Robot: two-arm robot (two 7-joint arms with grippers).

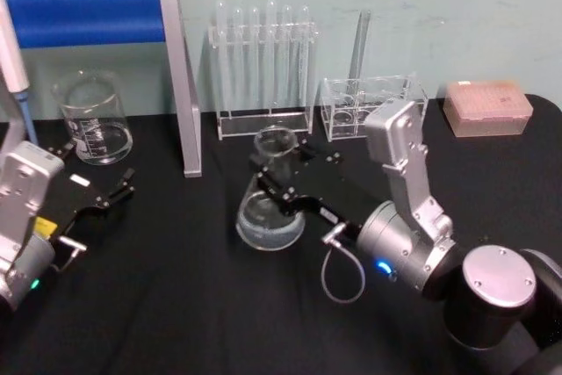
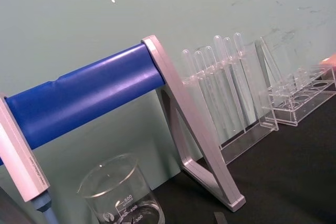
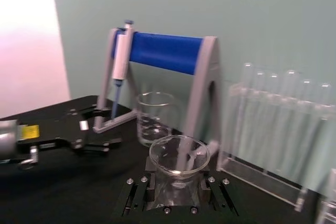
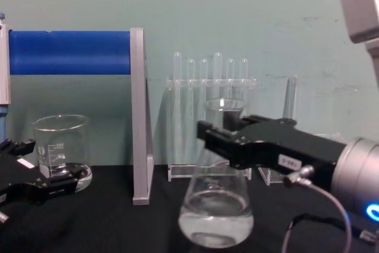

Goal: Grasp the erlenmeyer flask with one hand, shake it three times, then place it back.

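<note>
Head view: the clear glass conical erlenmeyer flask [image 1: 270, 217] is held mid-table over the black table [image 1: 176, 296], just in front of the clear acrylic test tube rack [image 1: 263, 76]. The black right gripper [image 1: 281, 169] has its flat jaws closed in on the flask's narrow neck, one on each side. Can't tell if the base is actually touching the table. Over on the left, the black left gripper [image 1: 104, 201] hangs low with its fingers spread wide, holding nothing. It's near the clear cylindrical graduated glass beaker [image 1: 92, 120].

Left wrist view: the beaker up close, beside the grey-framed stand with a blue bar [image 2: 89, 95]. The rack's tubes look empty.

Right wrist view: looking down at an angle over the flask's flared rim, with the jaws snug against the glass on both sides. A white and blue pipette [image 3: 121, 56] hangs on the stand. The beaker is behind the flask.

Chest view: the flask has a shallow pool of clear liquid in its wide bottom. The beaker might have a thin layer too, hard to say.
</note>
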